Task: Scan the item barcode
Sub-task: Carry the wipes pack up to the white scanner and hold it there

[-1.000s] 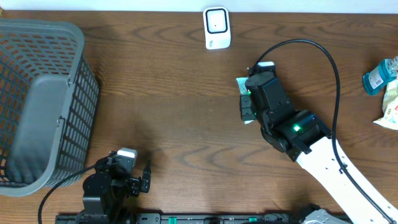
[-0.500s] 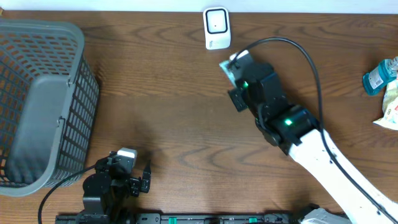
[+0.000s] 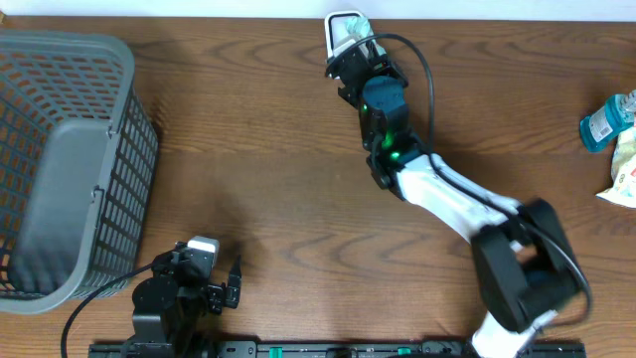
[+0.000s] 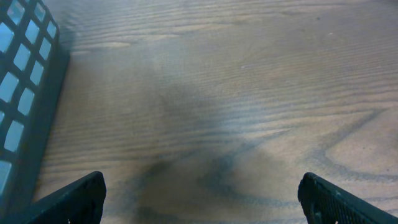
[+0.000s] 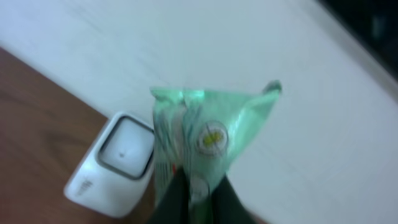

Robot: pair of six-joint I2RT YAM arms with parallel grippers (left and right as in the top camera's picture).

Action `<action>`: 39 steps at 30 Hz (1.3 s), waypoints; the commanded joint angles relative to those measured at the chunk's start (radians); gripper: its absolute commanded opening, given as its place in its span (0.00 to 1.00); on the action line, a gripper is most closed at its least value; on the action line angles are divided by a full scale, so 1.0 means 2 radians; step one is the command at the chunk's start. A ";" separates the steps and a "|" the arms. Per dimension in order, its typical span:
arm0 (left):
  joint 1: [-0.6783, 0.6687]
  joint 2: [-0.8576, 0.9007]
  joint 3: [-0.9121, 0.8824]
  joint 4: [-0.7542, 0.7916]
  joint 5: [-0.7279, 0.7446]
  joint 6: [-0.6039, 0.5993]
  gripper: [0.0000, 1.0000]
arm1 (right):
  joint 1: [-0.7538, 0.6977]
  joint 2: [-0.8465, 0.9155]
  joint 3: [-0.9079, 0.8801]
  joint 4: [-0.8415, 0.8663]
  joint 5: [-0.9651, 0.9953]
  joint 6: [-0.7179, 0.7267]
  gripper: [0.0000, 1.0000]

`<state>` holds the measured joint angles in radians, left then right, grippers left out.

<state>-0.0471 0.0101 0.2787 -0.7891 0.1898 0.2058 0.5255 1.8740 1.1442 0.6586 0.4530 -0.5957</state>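
Note:
My right gripper [image 3: 355, 47] is shut on a light green plastic packet [image 5: 205, 130], which it holds up at the far edge of the table. The packet hangs just over and to the right of the white barcode scanner [image 5: 115, 163], a rounded box with a dark-rimmed window; seen from overhead, the scanner [image 3: 342, 28] is partly covered by the arm. The packet [image 3: 360, 26] shows only as a pale green scrap beside the gripper. My left gripper [image 4: 199, 199] stands open near the table's front left, nothing between its fingers.
A grey mesh basket [image 3: 60, 159] stands at the left; its wall [image 4: 25, 93] shows in the left wrist view. At the right edge lie a blue bottle [image 3: 606, 121] and a pale packet [image 3: 624, 169]. A black cable [image 3: 427, 80] loops off the right arm.
The right arm has swung from the table's middle right toward the far edge, carrying the green packet up to the scanner. The left arm has stayed put.

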 commanded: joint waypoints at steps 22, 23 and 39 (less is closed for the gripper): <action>-0.002 -0.003 0.001 0.000 0.006 -0.005 0.99 | -0.036 0.293 0.317 -0.025 -0.082 -0.179 0.01; -0.002 -0.003 0.001 0.000 0.006 -0.005 0.99 | -0.036 0.303 0.323 -0.022 -0.077 -0.196 0.01; -0.002 -0.003 0.001 0.000 0.006 -0.005 0.99 | -0.019 0.355 0.339 -0.027 -0.080 -0.194 0.01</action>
<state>-0.0471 0.0101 0.2790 -0.7883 0.1898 0.2054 0.4698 2.5752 1.8194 0.6460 0.3393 -1.0565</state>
